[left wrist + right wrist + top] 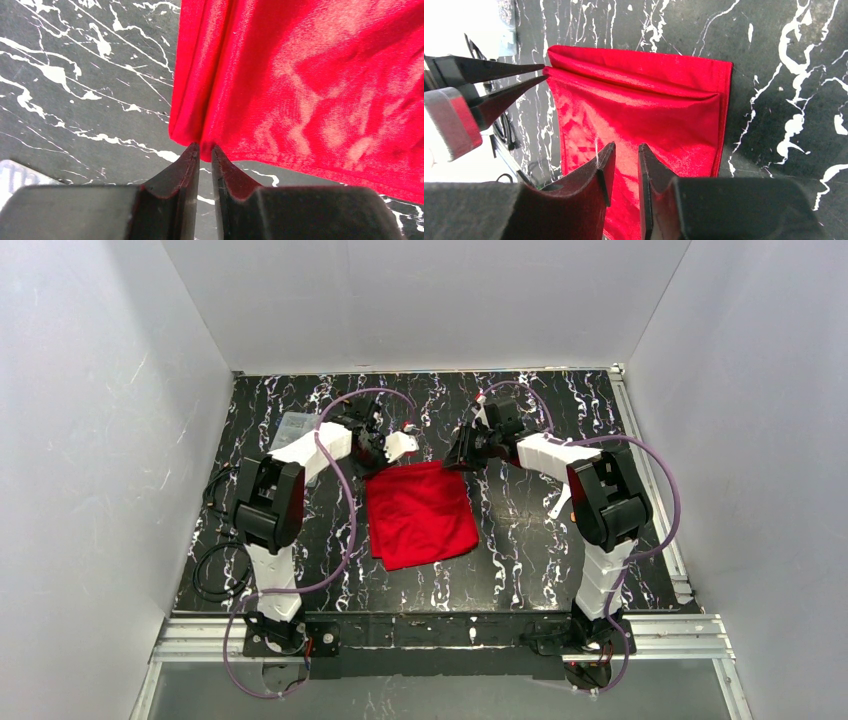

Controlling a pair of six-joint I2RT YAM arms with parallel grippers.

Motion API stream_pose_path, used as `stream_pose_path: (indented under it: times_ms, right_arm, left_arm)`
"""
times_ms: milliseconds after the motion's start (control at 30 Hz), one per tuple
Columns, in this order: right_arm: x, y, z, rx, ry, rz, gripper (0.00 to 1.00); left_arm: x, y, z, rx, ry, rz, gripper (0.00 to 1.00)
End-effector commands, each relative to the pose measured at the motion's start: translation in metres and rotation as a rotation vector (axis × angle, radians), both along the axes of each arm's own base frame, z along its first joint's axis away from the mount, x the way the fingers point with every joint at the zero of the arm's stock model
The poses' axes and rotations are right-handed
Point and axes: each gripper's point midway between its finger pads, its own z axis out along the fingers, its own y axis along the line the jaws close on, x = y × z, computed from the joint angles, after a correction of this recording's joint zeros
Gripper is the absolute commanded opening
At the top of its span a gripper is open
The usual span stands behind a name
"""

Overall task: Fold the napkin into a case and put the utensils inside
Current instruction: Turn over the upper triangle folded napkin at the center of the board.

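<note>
**Napkin pinched at one corner; the clear box's contents cannot be made out**

The napkin [420, 512] lies flat in the middle of the table [520, 530]. It is folded, with a narrow layer doubled along one edge. The left pincer [205, 148] is pressed together on the napkin's far left corner, a ridge of cloth pinched between its tips. The right pincer [624, 149] sits at the napkin's far right corner. Its jaws are a thin slit apart with red showing between them, and I cannot tell whether they hold any cloth.

Just left of the pinched corner, the corner of a clear plastic box shows faint ridges, cut off by the frame. Beyond the napkin's left side the same box [297, 427] is only a washed-out glint, and its contents cannot be made out. Right of the napkin a thin white piece [557, 504] pokes out beside the right arm, too small to name. In both wrist views the napkin runs out of frame or behind the fingers.
</note>
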Motion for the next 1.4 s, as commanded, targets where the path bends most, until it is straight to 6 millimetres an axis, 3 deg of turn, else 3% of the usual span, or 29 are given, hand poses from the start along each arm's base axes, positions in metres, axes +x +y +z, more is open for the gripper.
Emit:
stream_pose_path:
  times_ms: [0, 167, 367, 567, 900, 1267, 1367]
  right_arm:
    - [-0.002, 0.001, -0.006, -0.028, -0.017, 0.007, 0.32]
    - [-0.006, 0.006, -0.019, -0.061, -0.006, 0.014, 0.32]
    - [-0.001, 0.014, -0.030, -0.070, 0.005, 0.015, 0.30]
    - [0.007, 0.020, -0.029, -0.060, 0.001, 0.019, 0.29]
    - [0.011, 0.023, -0.029, -0.047, 0.003, 0.013, 0.26]
    - [0.011, 0.025, -0.027, -0.038, 0.008, 0.012, 0.24]
    - [0.012, 0.026, -0.025, -0.035, 0.007, 0.010, 0.24]
  left_arm:
    - [-0.013, -0.003, 0.034, -0.053, 0.010, -0.031, 0.20]
    - [-0.024, 0.012, 0.051, -0.049, -0.018, -0.076, 0.29]
    - [-0.023, 0.025, 0.038, 0.002, -0.110, -0.157, 0.31]
    - [0.000, 0.021, 0.027, 0.006, -0.273, -0.190, 0.31]
    - [0.020, 0.010, 0.019, -0.007, -0.397, -0.224, 0.31]
    - [-0.019, 0.005, 0.002, -0.036, -0.270, -0.384, 0.32]
    - [-0.019, 0.001, 0.005, -0.058, -0.275, -0.391, 0.46]
